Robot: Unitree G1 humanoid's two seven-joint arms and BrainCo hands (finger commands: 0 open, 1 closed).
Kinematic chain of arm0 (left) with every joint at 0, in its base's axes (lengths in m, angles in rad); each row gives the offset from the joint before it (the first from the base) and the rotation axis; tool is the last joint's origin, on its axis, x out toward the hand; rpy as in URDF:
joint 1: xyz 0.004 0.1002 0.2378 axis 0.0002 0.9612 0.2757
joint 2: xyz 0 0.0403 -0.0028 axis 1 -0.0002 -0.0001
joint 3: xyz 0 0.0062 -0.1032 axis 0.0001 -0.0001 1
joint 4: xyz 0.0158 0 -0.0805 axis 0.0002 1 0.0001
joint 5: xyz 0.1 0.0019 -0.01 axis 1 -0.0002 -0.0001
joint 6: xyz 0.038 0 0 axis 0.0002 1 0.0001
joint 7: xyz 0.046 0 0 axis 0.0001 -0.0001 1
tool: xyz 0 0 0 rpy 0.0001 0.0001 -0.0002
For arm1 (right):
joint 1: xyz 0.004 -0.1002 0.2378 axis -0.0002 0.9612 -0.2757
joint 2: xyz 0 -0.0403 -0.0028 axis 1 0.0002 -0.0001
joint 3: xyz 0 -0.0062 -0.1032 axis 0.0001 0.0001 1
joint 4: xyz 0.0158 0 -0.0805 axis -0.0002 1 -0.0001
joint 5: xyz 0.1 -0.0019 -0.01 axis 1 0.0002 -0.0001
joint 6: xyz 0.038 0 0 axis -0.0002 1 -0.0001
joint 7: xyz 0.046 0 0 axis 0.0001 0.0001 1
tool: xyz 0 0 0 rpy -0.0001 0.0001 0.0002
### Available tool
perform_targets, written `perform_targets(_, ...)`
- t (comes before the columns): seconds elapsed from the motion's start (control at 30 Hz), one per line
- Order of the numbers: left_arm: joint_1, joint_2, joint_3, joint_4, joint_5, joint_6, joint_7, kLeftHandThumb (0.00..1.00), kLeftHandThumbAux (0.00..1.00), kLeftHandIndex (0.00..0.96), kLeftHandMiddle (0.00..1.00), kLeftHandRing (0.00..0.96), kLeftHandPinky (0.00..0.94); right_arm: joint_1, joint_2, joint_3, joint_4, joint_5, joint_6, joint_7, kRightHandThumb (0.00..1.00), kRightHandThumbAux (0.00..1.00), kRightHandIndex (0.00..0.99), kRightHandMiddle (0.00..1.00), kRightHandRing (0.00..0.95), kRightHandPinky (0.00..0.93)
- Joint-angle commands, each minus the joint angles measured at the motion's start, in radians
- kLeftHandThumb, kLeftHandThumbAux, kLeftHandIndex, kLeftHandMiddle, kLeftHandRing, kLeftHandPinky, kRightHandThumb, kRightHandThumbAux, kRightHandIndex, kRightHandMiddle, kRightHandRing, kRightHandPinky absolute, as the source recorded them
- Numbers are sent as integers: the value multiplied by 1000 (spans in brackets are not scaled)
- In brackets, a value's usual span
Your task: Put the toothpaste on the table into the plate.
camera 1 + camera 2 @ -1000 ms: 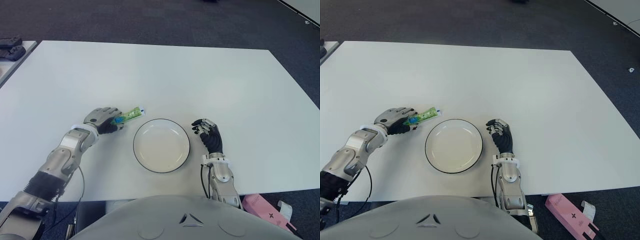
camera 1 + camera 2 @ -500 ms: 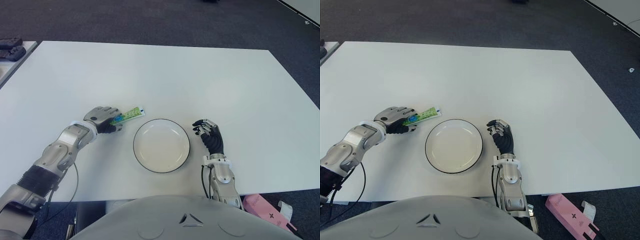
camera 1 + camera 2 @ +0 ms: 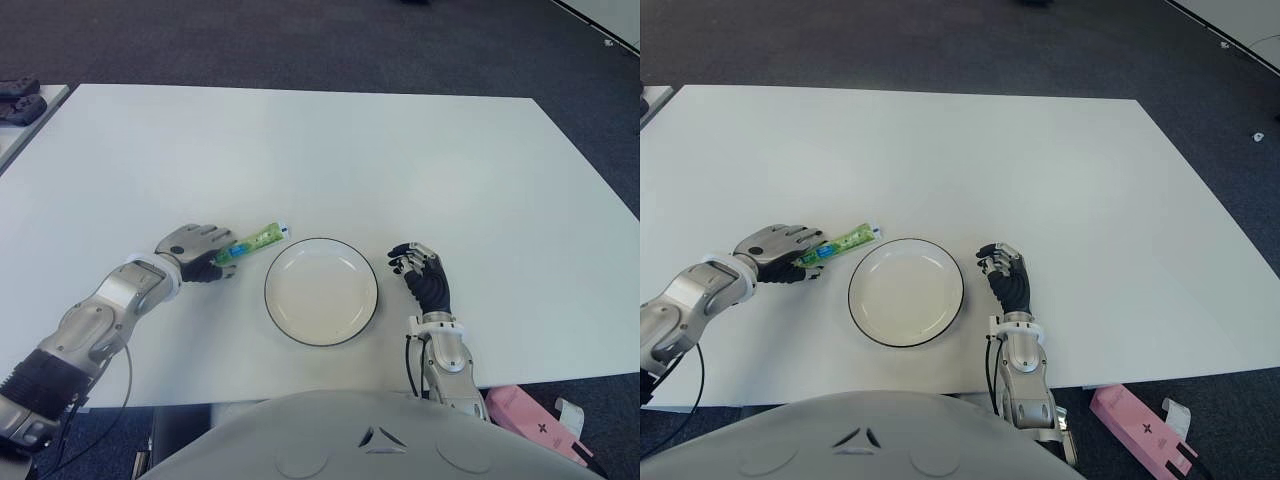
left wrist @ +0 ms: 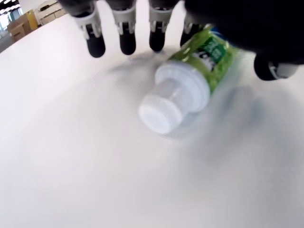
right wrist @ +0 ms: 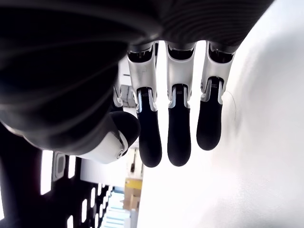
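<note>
A green toothpaste tube (image 3: 252, 242) is seen lying flat on the white table (image 3: 330, 150), just left of the empty black-rimmed plate (image 3: 321, 290). Its long axis runs diagonally: the white cap end is tucked under the left hand (image 3: 196, 249), the flat tail points toward the plate's far-left rim. The left hand is draped over the cap end with fingers extended, not yet closed on it. The right hand (image 3: 423, 278), loosely open and holding nothing, is seen just right of the plate, farther from the tube

Green tube (image 3: 255, 240) with white cap (image 4: 173, 97); white plate (image 3: 321, 334) rimmed black; white table (image 3: 400, 160); pink box (image 3: 530, 415); dark grey floor (image 3: 300, 40).
</note>
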Motion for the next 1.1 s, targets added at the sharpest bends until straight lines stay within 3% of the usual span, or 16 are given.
perform_targets(0.03,103,2,-40,46,-11,0,-62,461,98,0,0,0,0,6,0,1,-5,-11,25,-7,709,728,428,473,469,468)
perform_targets(0.37,109,-59,-53,131,40,58,42,490,122,0,0,0,6,0,-3,-5,2,-5,22,-5,708,727,428,473,474,486)
perform_targets(0.53,117,-79,-55,164,56,77,111,523,143,0,0,0,51,-1,-3,-7,3,-4,20,-5,708,728,427,479,483,483)
perform_targets(0.67,103,-106,-78,286,72,72,213,573,185,0,0,0,125,3,0,-7,-7,-7,31,-9,707,728,426,483,486,490)
perform_targets(0.87,106,-139,-80,327,91,117,322,665,258,0,42,102,256,5,2,-9,-13,-1,39,-7,707,728,426,486,487,490)
perform_targets(1.1,126,-190,-68,349,101,170,440,746,323,82,170,239,366,2,-1,-14,-14,8,43,-1,707,728,427,488,488,491)
